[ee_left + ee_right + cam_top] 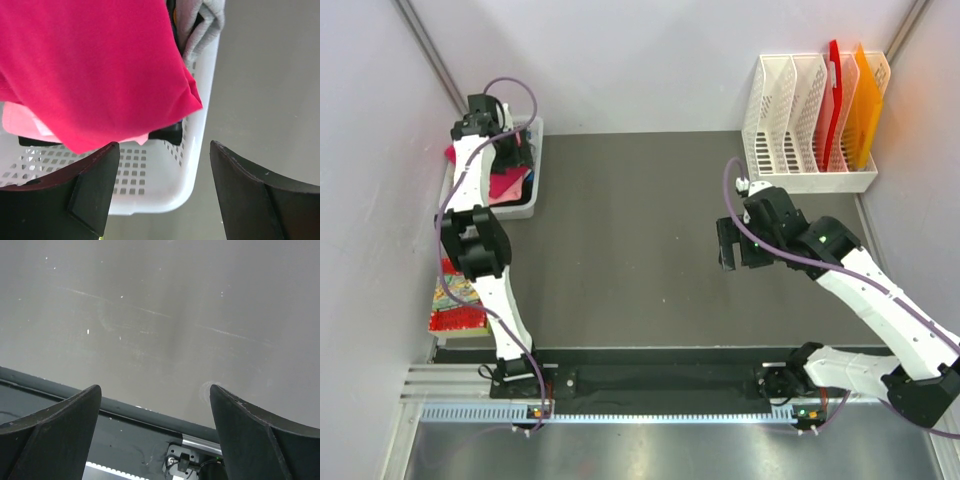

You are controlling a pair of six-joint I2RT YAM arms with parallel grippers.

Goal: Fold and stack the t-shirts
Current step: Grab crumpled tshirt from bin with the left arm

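– Magenta-pink cloth t-shirt (95, 70) is lying in white perforated plastic basket (165, 185), paler salmon-pink t-shirt (17, 120) under it. Step?
– Pickup, prob. Left tool (164, 150) is hovering wide open above; needs lowering & pinching. Right tool (155, 390) is hanging wide over grey tabletop (160, 315).

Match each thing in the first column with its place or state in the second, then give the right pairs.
Column one
1. magenta t-shirt
2. right pincer
3. white rack
4. patterned cloth

Column two
A. open, over bare table
B. in the white basket
C. at the far right, holding coloured boards
D. at the near left, beside the left arm

Pairs: 1-B, 2-A, 3-C, 4-D
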